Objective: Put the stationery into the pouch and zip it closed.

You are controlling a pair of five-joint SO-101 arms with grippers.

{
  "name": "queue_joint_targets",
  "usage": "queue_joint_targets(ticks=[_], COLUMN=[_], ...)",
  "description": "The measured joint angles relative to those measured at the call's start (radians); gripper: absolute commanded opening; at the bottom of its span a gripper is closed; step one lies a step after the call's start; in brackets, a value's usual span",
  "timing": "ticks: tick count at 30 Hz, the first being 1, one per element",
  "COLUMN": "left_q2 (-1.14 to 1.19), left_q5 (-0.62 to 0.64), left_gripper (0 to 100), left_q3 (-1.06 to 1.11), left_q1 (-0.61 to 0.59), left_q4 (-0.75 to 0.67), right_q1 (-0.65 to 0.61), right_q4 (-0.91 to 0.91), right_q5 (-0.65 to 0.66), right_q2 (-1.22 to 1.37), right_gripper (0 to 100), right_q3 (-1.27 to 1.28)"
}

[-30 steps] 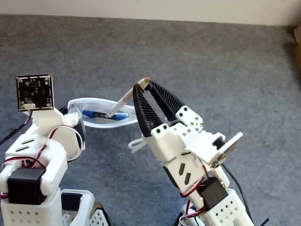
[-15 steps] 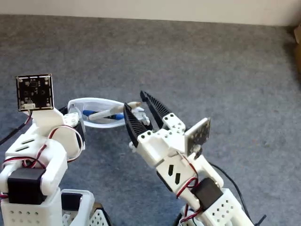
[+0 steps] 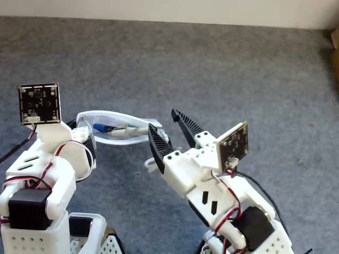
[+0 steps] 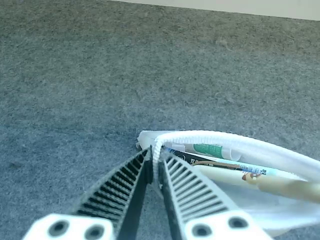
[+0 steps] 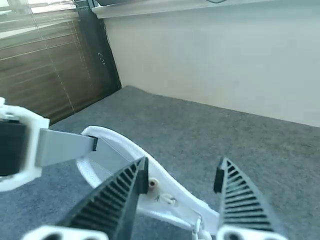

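Observation:
A white see-through pouch (image 3: 114, 127) is held open above the grey carpet. Inside it are a blue pen (image 3: 103, 128), a white pen with a green band (image 4: 210, 149) and a cream pen (image 4: 270, 184). My left gripper (image 4: 154, 156) is shut on the pouch's zip rim at its near end, holding the mouth open. My right gripper (image 3: 162, 120) stands open just off the pouch's other end, with nothing between its fingers. In the right wrist view, the pouch rim (image 5: 125, 150) runs under the right gripper (image 5: 182, 165), and the left gripper (image 5: 55, 147) holds the far end.
Grey carpet (image 3: 238, 69) stretches out beyond and to the right of the pouch. A pale wall (image 5: 225, 60) and brown blinds (image 5: 45, 60) stand behind. A white zip pull (image 3: 152, 161) hangs by the right gripper.
The right gripper let go of the cream pen, which dropped from upright to flat inside the pouch. That gripper also moved down and turned. The left arm kept still.

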Motion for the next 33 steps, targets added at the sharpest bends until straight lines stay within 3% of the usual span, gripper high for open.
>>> queue_joint_targets(ticks=[6, 12, 15, 26, 33], left_q2=[0.000, 0.000, 0.000, 0.000, 0.000], left_q5=[0.000, 0.000, 0.000, 0.000, 0.000], left_gripper=[1, 1, 1, 1, 1], left_q3=[0.000, 0.000, 0.000, 0.000, 0.000], left_q1=[0.000, 0.000, 0.000, 0.000, 0.000], left_q4=[0.000, 0.000, 0.000, 0.000, 0.000], right_q1=[0.000, 0.000, 0.000, -0.041, -0.048], right_q4=[0.063, 0.066, 0.049, -0.043, -0.041], right_q5=[0.000, 0.000, 0.000, 0.054, 0.072], right_q2=[-0.006, -0.002, -0.002, 0.221, 0.207], right_gripper=[19.6, 3.9, 0.7, 0.5, 0.6], right_q3=[-0.038, -0.038, -0.038, 0.028, 0.028])
